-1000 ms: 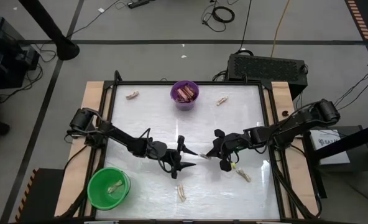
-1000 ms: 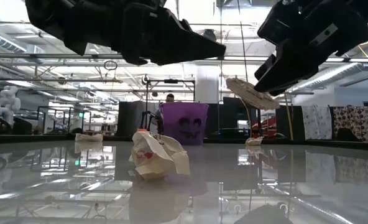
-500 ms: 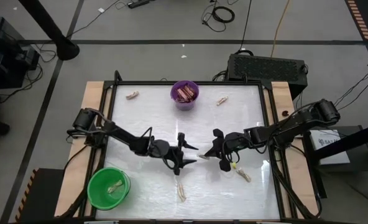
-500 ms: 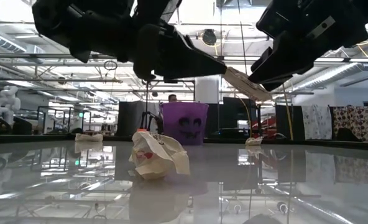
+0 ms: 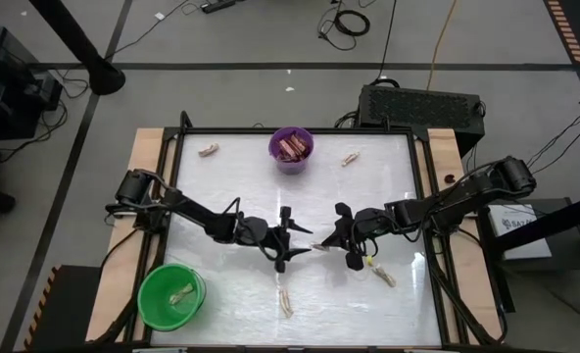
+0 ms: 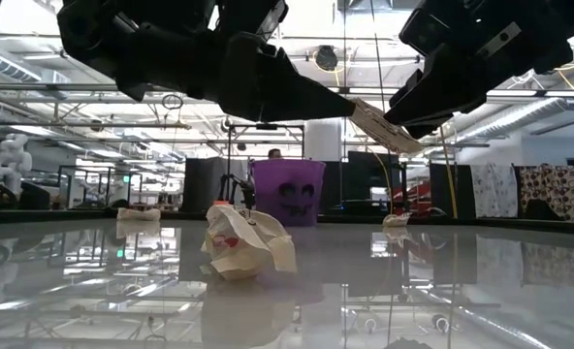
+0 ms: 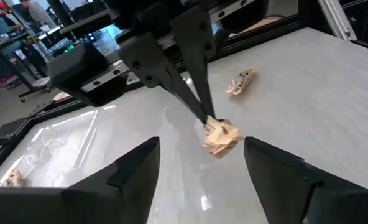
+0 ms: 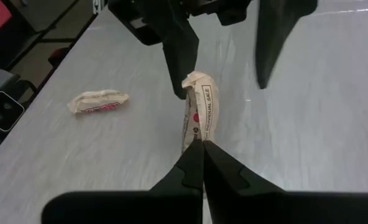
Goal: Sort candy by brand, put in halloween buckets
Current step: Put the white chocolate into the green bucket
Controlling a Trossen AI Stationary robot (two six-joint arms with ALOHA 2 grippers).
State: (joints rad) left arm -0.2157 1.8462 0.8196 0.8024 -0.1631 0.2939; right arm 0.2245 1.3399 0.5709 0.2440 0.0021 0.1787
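Note:
A pale cream twisted candy (image 5: 317, 245) hangs in the air over the table's middle, held by my right gripper (image 5: 327, 242), which is shut on it. My left gripper (image 5: 298, 242) faces it from the table's left, open, with one finger on either side of the candy's free end (image 7: 220, 137). The purple bucket (image 5: 291, 149) stands at the far edge with brown bars inside. At the near left corner, the green bucket (image 5: 171, 294) holds a cream candy. My right gripper pinches the cream candy by its near end (image 8: 198, 138) between the two fingertips, coming from the table's right and slanting down. The candy is lifted clear of the table and sticks out along the fingers toward my left gripper. My left gripper has one fingertip (image 8: 185, 81) right at the candy's free end; whether it touches, I cannot tell.
Loose cream candies lie on the white table: one near the far left corner (image 5: 209, 150), one right of the purple bucket (image 5: 350, 157), one near the front edge (image 5: 285, 304) and one under my right arm (image 5: 383, 277). A black frame borders the table.
My left gripper has moved slightly toward the table's far edge, and its open fingers now flank the candy's free end. My right gripper has raised the candy slightly and carried it a little toward the left gripper.

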